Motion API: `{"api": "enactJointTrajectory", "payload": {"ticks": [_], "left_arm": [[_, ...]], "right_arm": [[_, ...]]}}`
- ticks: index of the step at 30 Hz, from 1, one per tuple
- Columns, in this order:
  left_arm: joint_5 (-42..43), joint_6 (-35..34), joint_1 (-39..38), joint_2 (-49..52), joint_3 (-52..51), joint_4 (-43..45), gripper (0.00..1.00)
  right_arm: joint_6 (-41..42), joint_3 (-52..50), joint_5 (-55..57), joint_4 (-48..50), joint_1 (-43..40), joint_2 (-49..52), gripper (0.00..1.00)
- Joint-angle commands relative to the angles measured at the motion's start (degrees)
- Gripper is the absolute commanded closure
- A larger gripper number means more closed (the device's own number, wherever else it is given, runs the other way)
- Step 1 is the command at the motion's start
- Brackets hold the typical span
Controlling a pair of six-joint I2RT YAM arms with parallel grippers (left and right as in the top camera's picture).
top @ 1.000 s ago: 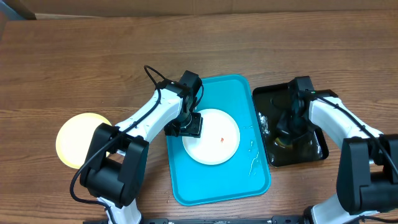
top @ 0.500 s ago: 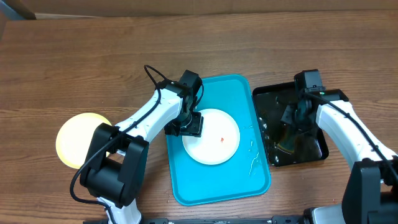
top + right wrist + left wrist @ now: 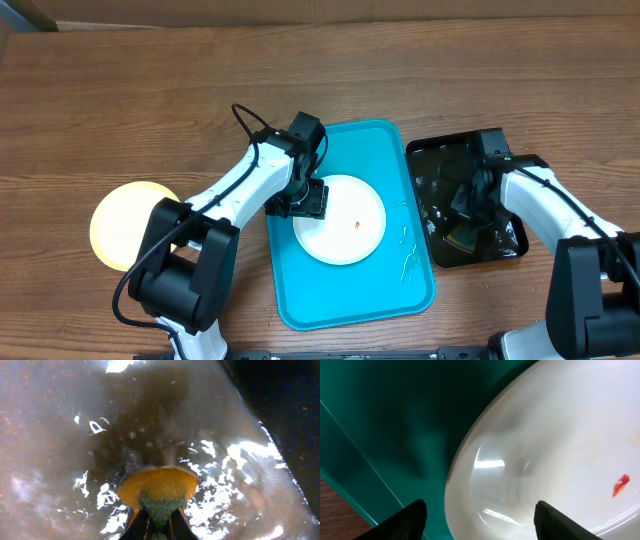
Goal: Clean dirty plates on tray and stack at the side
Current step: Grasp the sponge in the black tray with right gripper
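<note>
Right now the white plate (image 3: 345, 225) lies flat on the blue tray (image 3: 350, 300), toward the tray's upper left part, with a small red stain (image 3: 357, 225) close to its middle. The left jaws stand wide over the plate's left rim and hold nothing. In the left wrist view one dark fingertip (image 3: 409, 519) sits over the tray just off the plate and the other is over the plate itself, so the rim runs between them. Whether either tip touches the plate I cannot tell. The same view shows the glossy white surface and, at the lower left past the tray's rim, a sliver of the wooden desk (image 3: 332, 505).

The yellow plate (image 3: 120, 225) rests alone on the desk, well to the left of the blue tray. Its right edge is hidden behind the left arm (image 3: 235, 185).

Just beside the blue tray on the right is a black tray (image 3: 420, 160) holding shallow water. The right jaws reach down into it and are pinched tight on a sponge (image 3: 157, 485), yellow-orange with a green scrubbing layer. The sponge points down at the wet, glinting bottom of that tray. A few drops (image 3: 408, 258) lie on the blue tray's right side.
</note>
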Motion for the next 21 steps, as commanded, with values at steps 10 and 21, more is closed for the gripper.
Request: {"api": "enactJointTrajectory", "payload": {"ticks": [10, 21], "left_arm": [[0.44, 0.42, 0.26, -1.01, 0.22, 0.24, 0.26], [0.44, 0.42, 0.26, -1.01, 0.22, 0.59, 0.25]], "right_arm": [[-1.81, 5.16, -6.29, -11.78, 0.02, -6.14, 0.47], [-0.94, -9.46, -0.94, 8.68, -0.11, -6.14, 0.61]]}}
